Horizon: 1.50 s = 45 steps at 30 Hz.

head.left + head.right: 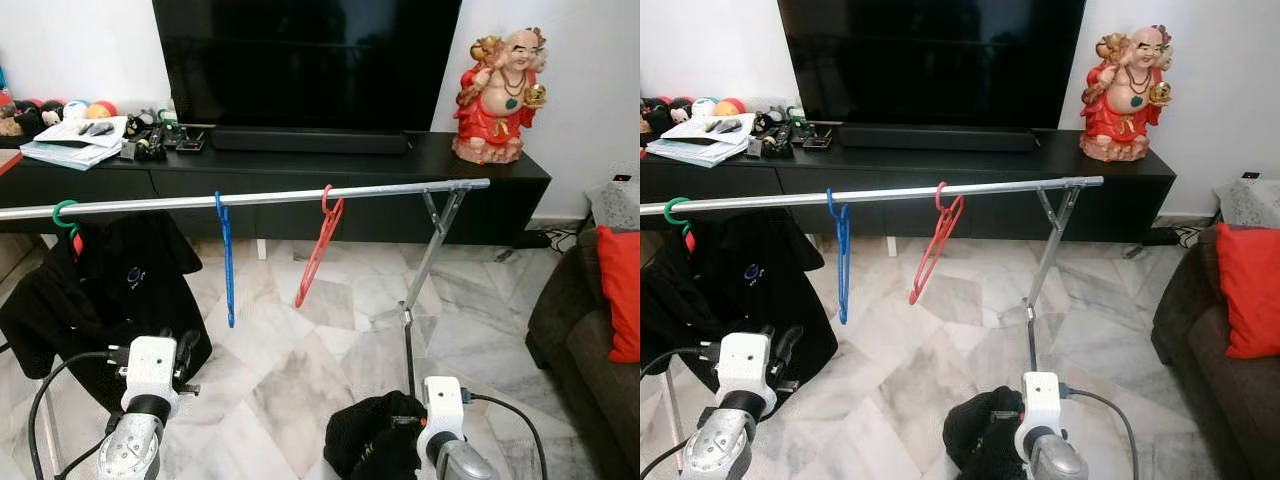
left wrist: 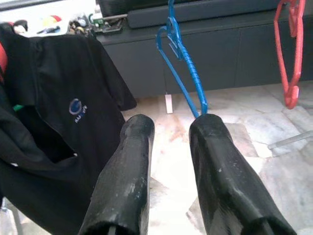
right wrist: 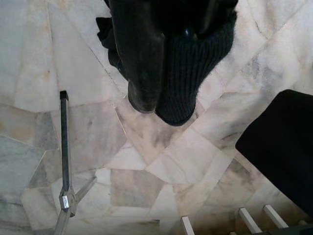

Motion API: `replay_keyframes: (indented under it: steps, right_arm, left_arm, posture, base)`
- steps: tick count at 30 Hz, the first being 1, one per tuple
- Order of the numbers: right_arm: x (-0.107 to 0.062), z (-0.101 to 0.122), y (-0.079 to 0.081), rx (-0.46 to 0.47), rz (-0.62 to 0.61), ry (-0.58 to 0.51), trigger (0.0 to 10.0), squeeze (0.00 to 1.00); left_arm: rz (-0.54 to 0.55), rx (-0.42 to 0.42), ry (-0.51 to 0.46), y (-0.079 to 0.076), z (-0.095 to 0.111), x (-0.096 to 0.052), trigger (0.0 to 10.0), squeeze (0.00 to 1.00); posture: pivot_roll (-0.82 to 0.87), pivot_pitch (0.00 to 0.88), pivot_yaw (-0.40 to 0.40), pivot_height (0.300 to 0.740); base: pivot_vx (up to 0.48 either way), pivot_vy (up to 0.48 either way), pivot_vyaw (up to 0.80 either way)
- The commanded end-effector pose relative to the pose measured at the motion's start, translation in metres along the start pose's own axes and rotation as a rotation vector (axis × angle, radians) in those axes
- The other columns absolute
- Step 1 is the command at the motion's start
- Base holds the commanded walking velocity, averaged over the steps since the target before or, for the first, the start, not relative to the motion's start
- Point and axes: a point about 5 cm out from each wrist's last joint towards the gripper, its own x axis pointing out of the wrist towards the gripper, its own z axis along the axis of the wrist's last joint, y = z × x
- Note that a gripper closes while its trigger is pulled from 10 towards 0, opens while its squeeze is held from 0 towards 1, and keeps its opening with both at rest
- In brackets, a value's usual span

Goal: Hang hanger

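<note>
We see the blue hanger [image 1: 227, 258] hanging from the silver rail [image 1: 250, 198], long axis vertical, tip toward the floor. It sits at twelve o'clock from our left gripper [image 2: 168, 147], whose fingers are parted and empty (apart from it). Our right gripper [image 3: 166, 105] clasps a black cloth [image 1: 372, 436].
</note>
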Motion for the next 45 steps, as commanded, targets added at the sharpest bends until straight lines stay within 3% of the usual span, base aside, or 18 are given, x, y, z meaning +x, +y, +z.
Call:
replay_keyframes:
  steps: [1,14,36,45]
  right_arm:
    - [0.002,0.009,0.001,0.001,-0.002,-0.039,10.0,0.00]
    - [0.002,0.005,0.005,-0.004,0.006,-0.037,10.0,0.00]
    - [0.002,0.005,0.005,0.001,0.018,-0.036,10.0,0.00]
    - [0.003,0.006,0.006,0.002,0.028,-0.030,10.0,0.00]
  left_arm:
    - [-0.010,0.000,-0.004,0.000,0.007,0.003,10.0,0.00]
    - [-0.054,-0.006,-0.026,-0.012,0.018,0.009,10.0,0.00]
    - [-0.010,-0.013,-0.109,-0.007,0.043,0.017,10.0,0.00]
    - [0.009,0.000,-0.102,-0.001,0.044,0.017,10.0,0.00]
  posture:
    - [0.11,0.000,0.007,0.740]
    - [0.10,0.000,0.018,0.740]
    - [0.12,0.000,-0.005,0.740]
    - [0.12,0.000,-0.010,0.740]
  base:
    - [0.304,0.000,0.00]
    - [0.349,0.000,0.00]
    - [0.373,0.000,0.00]
    - [0.248,0.000,0.00]
